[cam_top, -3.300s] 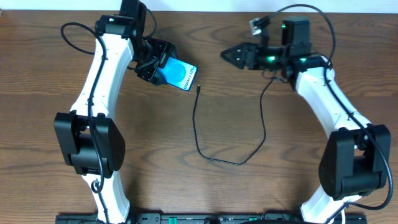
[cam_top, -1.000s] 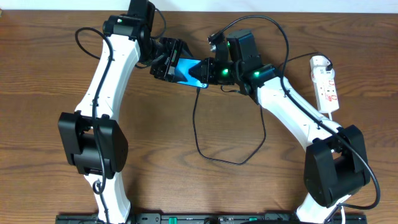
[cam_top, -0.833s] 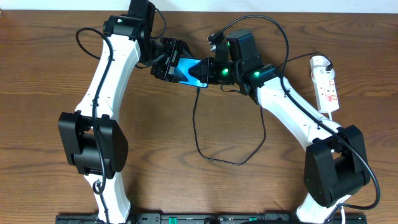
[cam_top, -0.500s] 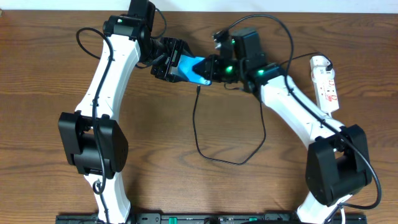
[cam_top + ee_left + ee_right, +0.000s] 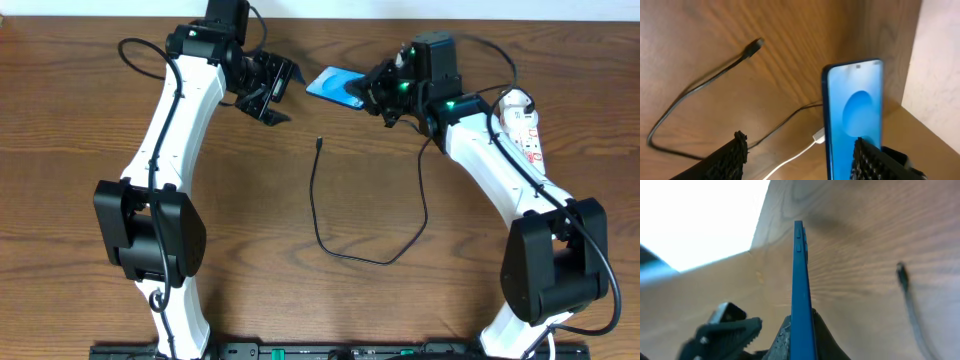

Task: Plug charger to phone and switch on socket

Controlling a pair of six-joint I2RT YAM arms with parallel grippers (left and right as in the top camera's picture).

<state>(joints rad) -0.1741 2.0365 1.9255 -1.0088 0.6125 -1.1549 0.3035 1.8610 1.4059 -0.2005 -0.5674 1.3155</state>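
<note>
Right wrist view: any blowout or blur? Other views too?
Right wrist: top-left corner blown out white, charger tip soft, phone edge fairly sharp. Left wrist: phone screen looks washed pale. Overhead: evenly lit, sharp.

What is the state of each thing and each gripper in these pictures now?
phone: held by right gripper, screen lit, unplugged.
charger: lying loose on table, plug tip free.
socket: on table, partly behind right arm; switch position unreadable.
left gripper: open, empty.
right gripper: shut on phone.

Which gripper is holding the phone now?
The right gripper, clamped on the phone; the left gripper is open and empty.
</note>
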